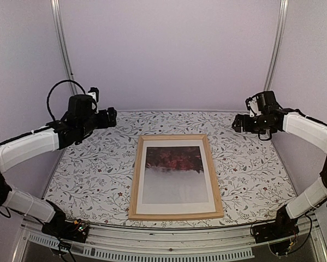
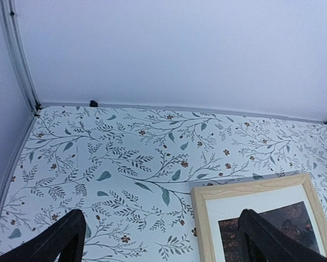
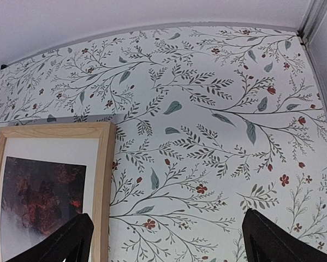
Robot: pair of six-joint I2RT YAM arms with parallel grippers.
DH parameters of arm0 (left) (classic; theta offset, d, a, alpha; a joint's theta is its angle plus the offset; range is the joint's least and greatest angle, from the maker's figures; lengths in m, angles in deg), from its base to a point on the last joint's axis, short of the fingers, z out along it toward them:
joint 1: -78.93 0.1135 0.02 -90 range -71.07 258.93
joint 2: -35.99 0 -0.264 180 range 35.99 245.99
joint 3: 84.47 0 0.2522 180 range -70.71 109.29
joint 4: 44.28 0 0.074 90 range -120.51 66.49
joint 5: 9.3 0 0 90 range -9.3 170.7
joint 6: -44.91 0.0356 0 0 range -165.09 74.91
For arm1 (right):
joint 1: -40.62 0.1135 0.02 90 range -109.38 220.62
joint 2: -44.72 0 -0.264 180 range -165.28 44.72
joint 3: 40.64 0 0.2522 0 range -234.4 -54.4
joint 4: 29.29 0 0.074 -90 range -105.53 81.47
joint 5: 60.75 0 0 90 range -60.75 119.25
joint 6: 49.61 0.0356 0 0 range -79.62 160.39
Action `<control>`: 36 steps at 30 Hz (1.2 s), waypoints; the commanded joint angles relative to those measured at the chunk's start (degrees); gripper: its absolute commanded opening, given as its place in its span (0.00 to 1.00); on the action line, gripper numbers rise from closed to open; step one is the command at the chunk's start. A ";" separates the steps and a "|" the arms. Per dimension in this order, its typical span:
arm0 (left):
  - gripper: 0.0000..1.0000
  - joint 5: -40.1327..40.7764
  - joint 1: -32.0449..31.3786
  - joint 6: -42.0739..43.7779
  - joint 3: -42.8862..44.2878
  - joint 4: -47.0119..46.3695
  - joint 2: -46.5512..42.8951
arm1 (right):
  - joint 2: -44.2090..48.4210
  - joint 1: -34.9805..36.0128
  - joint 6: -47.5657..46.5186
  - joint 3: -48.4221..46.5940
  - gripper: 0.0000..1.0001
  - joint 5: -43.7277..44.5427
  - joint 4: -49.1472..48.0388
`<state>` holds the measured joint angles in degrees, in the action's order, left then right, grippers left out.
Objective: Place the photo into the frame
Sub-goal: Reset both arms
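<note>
Gaping wide, 2 jaws empty — photo [image 1: 173,170] untouched

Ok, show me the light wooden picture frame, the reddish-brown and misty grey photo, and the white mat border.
light wooden picture frame [image 1: 176,215]: top view, near strip.
reddish-brown and misty grey photo [image 1: 174,174]: top view, middle of print.
white mat border [image 1: 176,208]: top view, near band.

The frame [image 1: 176,215] lies flat on the table [image 1: 250,164], midway across it and toward the near edge. The photo [image 1: 174,174] sits inside, with a mat [image 1: 174,206] between photo and frame. The left tool [image 1: 112,117] hangs behind and left of the frame and the right tool [image 1: 236,123] behind and right, both well apart from it.
</note>
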<state>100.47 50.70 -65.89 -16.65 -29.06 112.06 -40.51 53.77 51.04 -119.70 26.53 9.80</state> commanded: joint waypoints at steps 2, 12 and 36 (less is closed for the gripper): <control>1.00 8.01 -0.69 7.20 -0.70 3.63 -6.89 | 5.78 0.30 -0.44 5.14 0.99 10.55 -4.52; 1.00 13.76 -0.56 4.57 -4.35 9.63 -15.40 | 13.52 0.31 1.65 9.24 0.99 16.17 -6.80; 1.00 5.57 -0.57 3.89 -17.94 -2.19 -30.59 | 28.26 0.31 -0.44 19.33 0.99 8.73 -13.86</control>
<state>106.55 50.55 -61.25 -35.21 -29.85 80.70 -12.53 53.77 51.46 -100.62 36.32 -2.01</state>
